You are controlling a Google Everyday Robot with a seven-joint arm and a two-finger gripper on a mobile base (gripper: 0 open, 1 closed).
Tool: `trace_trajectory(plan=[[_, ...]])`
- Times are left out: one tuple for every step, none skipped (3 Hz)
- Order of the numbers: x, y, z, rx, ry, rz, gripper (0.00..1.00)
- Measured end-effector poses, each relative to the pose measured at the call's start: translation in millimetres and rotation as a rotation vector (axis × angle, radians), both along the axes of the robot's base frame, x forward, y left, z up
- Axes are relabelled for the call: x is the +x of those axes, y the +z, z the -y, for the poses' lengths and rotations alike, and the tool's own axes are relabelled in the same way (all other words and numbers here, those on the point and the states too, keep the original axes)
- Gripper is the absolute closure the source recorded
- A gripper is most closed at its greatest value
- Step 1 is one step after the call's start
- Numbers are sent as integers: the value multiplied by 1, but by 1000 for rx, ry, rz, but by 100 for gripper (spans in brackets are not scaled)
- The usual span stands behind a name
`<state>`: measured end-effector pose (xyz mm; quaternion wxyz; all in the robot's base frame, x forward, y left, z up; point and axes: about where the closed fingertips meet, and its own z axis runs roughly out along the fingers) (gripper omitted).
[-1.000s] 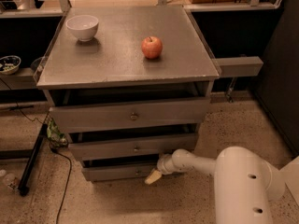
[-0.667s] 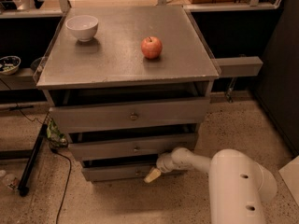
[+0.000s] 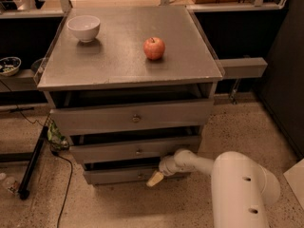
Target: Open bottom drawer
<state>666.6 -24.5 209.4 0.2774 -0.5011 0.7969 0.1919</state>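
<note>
Setting: Speckled floor [image 3: 123,208] and dim shelving surround a grey cabinet [image 3: 128,65] of three drawers, viewed from above and in front.

Cabinet top: a white bowl [image 3: 84,27] sits near the back left corner; a red apple [image 3: 154,48] rests right of centre, well apart from the bowl.

Bottom drawer: the bottom drawer [image 3: 118,175] is the lowest and slimmest of the three fronts, close to the floor, its small knob [image 3: 140,175] just left of the robot's pale fingertip.

Gripper: the gripper [image 3: 156,178] is low at the drawer's front, right of centre, at the end of a white arm [image 3: 199,164] reaching in from the lower right; one pale finger angles down and left against or just in front of the drawer face. Whether the fingers are spread or closed cannot be told.

Change: over the last second the wrist and fingertip hold almost the same place at the drawer front, while the bulky white arm body in the foreground shifts across the lower right. The drawer front shows no clear outward travel.

Meaning for the task: judged from this, the pull is set up but not yet paying off; the drawer looks barely open, if at all.

Risk: a fingertip beside, not around, the knob could slip off.
</note>
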Motion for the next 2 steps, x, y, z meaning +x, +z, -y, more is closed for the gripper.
trace_trajectory(plan=[[-10,-5,3,21,7,-42,0],[-10,-5,3,21,7,-42,0]])
